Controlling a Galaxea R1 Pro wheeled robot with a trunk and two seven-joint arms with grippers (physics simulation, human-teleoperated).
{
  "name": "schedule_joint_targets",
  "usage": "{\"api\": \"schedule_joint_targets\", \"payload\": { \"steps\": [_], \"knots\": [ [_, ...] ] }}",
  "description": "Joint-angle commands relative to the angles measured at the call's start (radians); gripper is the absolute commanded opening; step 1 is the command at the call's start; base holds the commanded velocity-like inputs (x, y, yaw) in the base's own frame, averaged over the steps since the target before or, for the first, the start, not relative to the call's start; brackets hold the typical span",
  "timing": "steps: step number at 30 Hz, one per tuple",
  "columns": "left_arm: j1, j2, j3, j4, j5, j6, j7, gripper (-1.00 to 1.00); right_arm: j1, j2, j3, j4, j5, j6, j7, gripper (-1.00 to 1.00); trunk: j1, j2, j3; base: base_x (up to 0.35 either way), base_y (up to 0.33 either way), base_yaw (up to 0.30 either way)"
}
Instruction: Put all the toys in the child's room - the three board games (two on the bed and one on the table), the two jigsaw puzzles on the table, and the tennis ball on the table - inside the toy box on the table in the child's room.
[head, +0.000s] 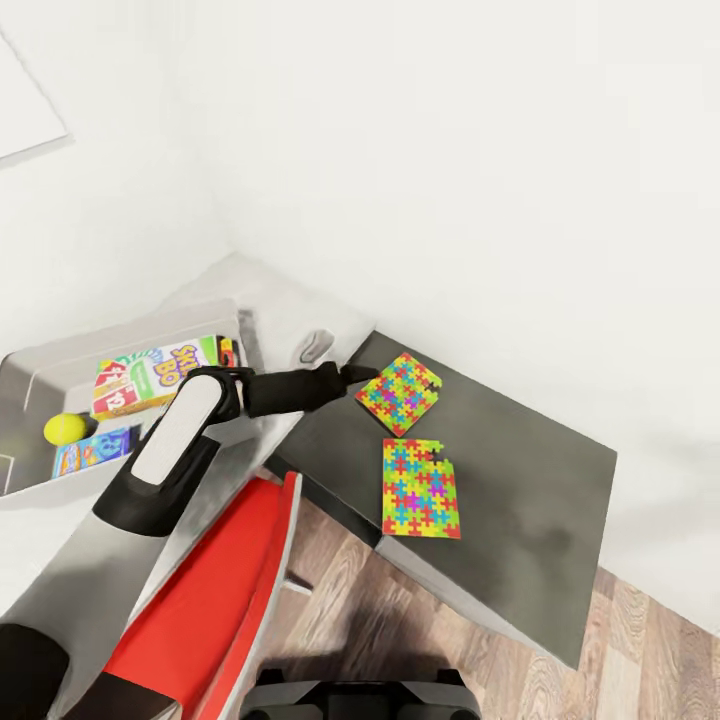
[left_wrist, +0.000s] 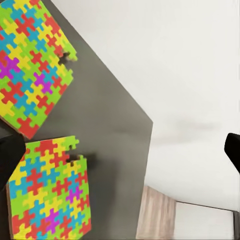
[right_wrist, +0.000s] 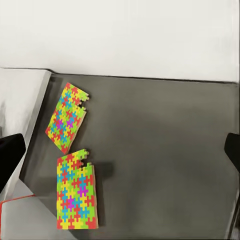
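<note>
The dark grey bench stands against the white wall. At my left sits the light grey toy box, holding the Skip-Bo board game, a blue game box and the tennis ball. Two jigsaw puzzles lie flat on the bench, near each other but apart: the far puzzle and the near puzzle. My left jaws are spread open and empty, the tips just at the far puzzle's edge. My right jaws are open wide, facing the bench.
</note>
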Motion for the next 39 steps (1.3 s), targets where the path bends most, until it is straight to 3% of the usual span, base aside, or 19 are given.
{"api": "schedule_joint_targets", "payload": {
  "steps": [1,5,8,22,32,39],
  "knots": [
    [-0.009,-0.009,-0.007,0.011,0.009,0.002,0.018,1.00,-0.002,-0.001,0.000,0.000,0.009,0.005,0.009,1.00,0.001,-0.002,-0.001,0.000,0.000,-0.269],
    [-0.026,-0.034,-0.022,0.057,0.004,0.008,0.038,1.00,-0.002,0.000,0.002,0.000,0.009,0.005,0.009,1.00,0.001,-0.002,-0.001,0.000,0.000,-0.273],
    [-0.026,-0.038,-0.026,0.080,0.003,0.009,0.043,1.00,-0.002,0.000,0.003,0.000,0.009,0.005,0.009,1.00,0.001,-0.002,-0.001,0.000,0.000,-0.276],
    [0.010,-0.031,-0.029,0.187,-0.009,0.008,0.051,1.00,-0.005,0.000,0.060,0.000,0.009,0.005,0.007,1.00,0.001,-0.002,-0.001,0.000,0.000,-0.250],
    [0.047,-0.013,-0.015,0.254,-0.106,-0.002,0.045,1.00,-0.008,0.000,0.106,0.000,0.010,0.005,0.007,1.00,0.001,-0.002,-0.001,0.000,0.000,-0.065],
    [0.053,0.008,-0.012,0.283,-0.130,-0.008,0.041,1.00,-0.009,0.000,0.117,0.000,0.010,0.005,0.007,1.00,0.001,-0.002,-0.001,0.000,0.000,-0.015]
  ]
}}
